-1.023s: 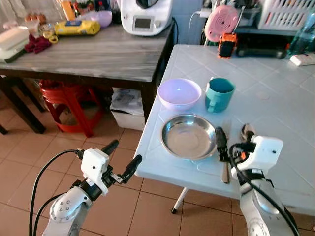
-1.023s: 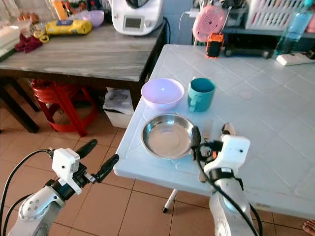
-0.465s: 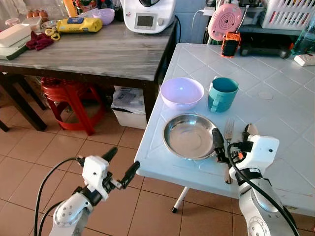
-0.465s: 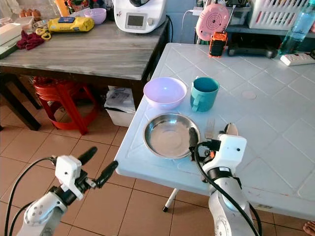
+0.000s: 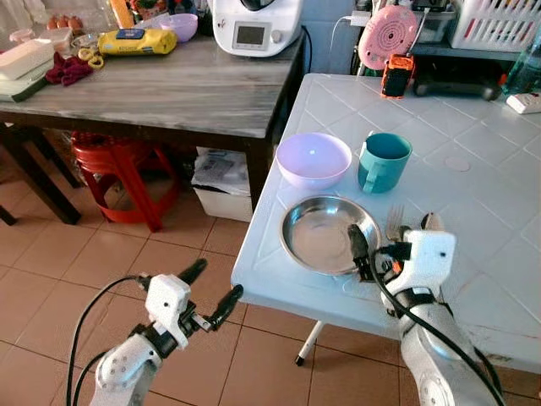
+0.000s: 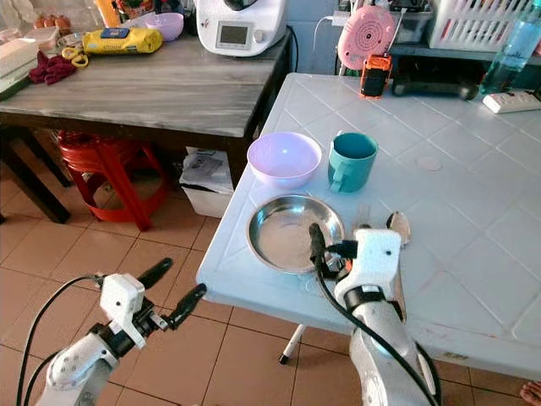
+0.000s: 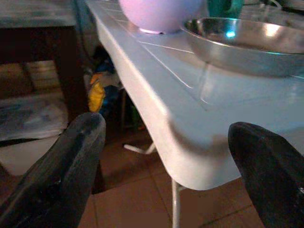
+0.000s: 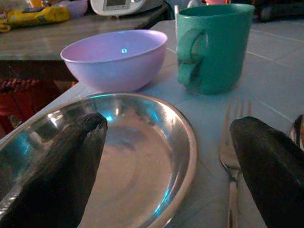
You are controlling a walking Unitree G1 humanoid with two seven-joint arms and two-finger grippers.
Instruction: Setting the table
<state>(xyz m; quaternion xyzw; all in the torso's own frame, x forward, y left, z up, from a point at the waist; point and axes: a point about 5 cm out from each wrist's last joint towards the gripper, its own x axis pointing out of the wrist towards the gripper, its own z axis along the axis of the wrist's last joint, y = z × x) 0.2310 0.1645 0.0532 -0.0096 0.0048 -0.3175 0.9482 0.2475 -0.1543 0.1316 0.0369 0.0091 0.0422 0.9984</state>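
Jaws of right gripper [image 5: 369, 254]: spread wide, holding nothing, now straddling the near right rim of the steel plate [image 5: 325, 235], having shifted toward the plate from the fork [image 5: 395, 222] half a second ago. Fork and spoon [image 5: 430, 222]: flat on the white worktop [image 5: 473, 178], just right of the plate. Lilac bowl [image 5: 314, 159] and teal mug [image 5: 384, 161]: beyond the plate. Left gripper [image 5: 206, 292]: jaws open, empty, below the worktop edge left of the plate. Judgement: cutlery placed; setting near complete.

Steel plate [image 5: 325, 234], lilac bowl [image 5: 314, 159], teal mug [image 5: 383, 161], fork [image 8: 232, 156] laid out together.
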